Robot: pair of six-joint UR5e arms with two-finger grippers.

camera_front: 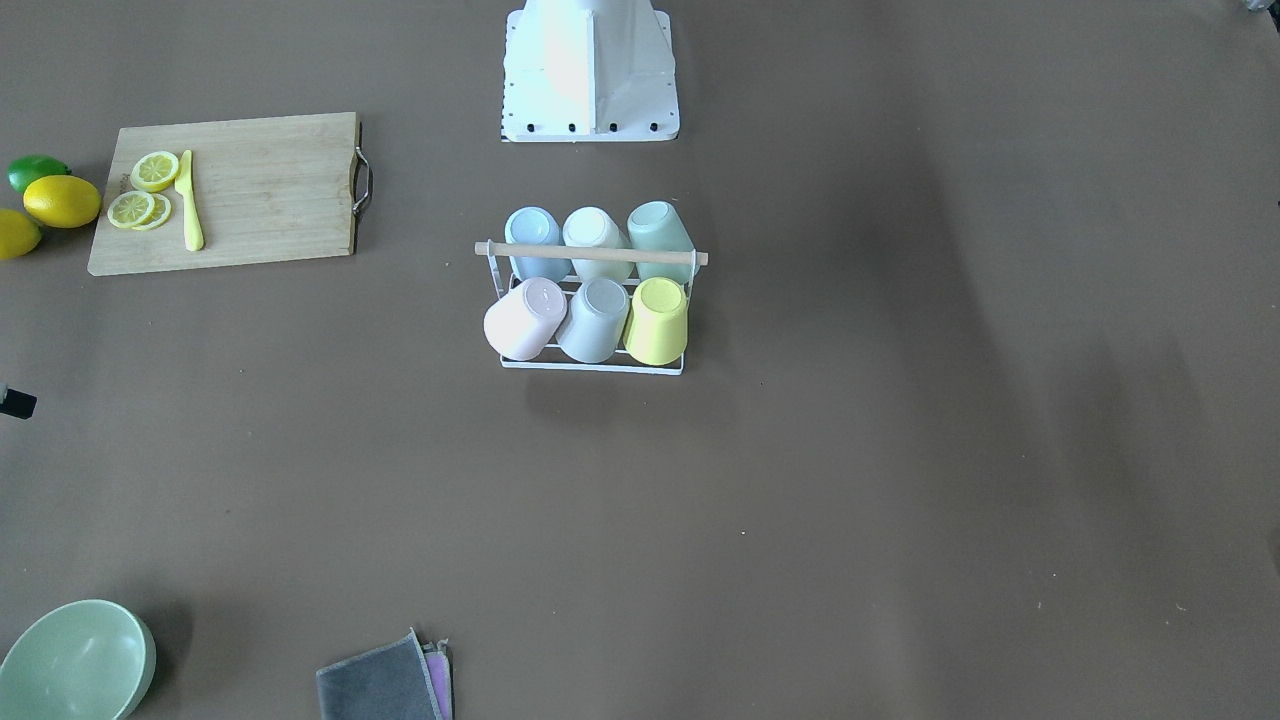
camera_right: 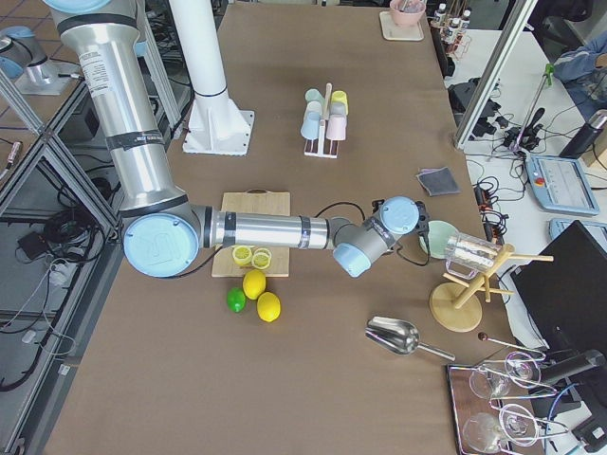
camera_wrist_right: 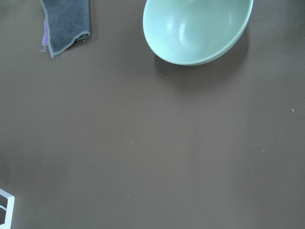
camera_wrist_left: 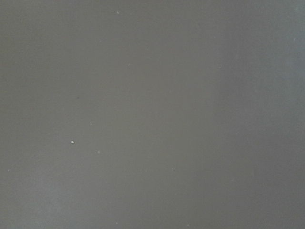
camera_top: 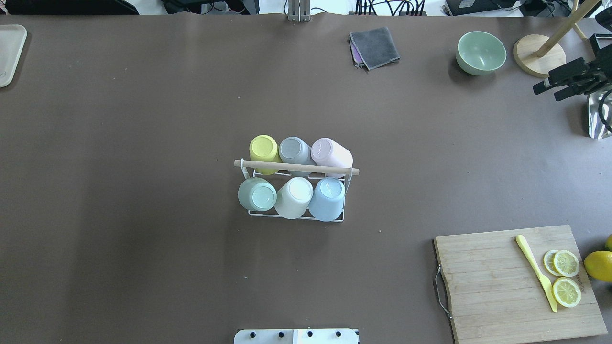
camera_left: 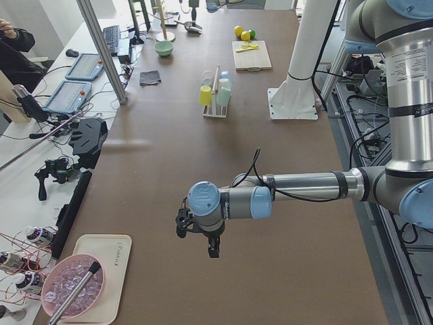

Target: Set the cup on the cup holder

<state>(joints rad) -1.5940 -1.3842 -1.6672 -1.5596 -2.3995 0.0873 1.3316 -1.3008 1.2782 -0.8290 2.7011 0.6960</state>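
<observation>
Cup holder: the small white wire cup holder (camera_front: 590, 368) with a light wooden rod handle stands mid-bench, just in front of the robot's white base (camera_front: 590, 90).
Cups: six smooth pastel cups sit mouth-down and tilted on its prongs. The blue cup (camera_front: 535, 240), cream cup (camera_front: 597, 240) and green cup (camera_front: 660, 235) are on the robot's side; the pink cup (camera_front: 522, 320), grey cup (camera_front: 595, 322) and yellow cup (camera_front: 658, 322) are on the far side.
Progress: we judge every place filled; we see no loose cup on the brown bench (camera_front: 900, 450).
Left claw: the left claw (camera_left: 212, 249) hangs over bare bench, well apart from the cup holder. Only the side view shows it, so we cannot tell whether it is spread or pressed together.
Right claw: we take the dark shape near the pale green bowl (camera_top: 480, 52) for the right claw (camera_top: 550, 91); it is spread open.
Handling: we judge the cups light, stiff and slick, probably hard plastic. We would pinch across the wall near the closed base.
Risk: the wire cup holder looks light; a push may slide it.
</observation>
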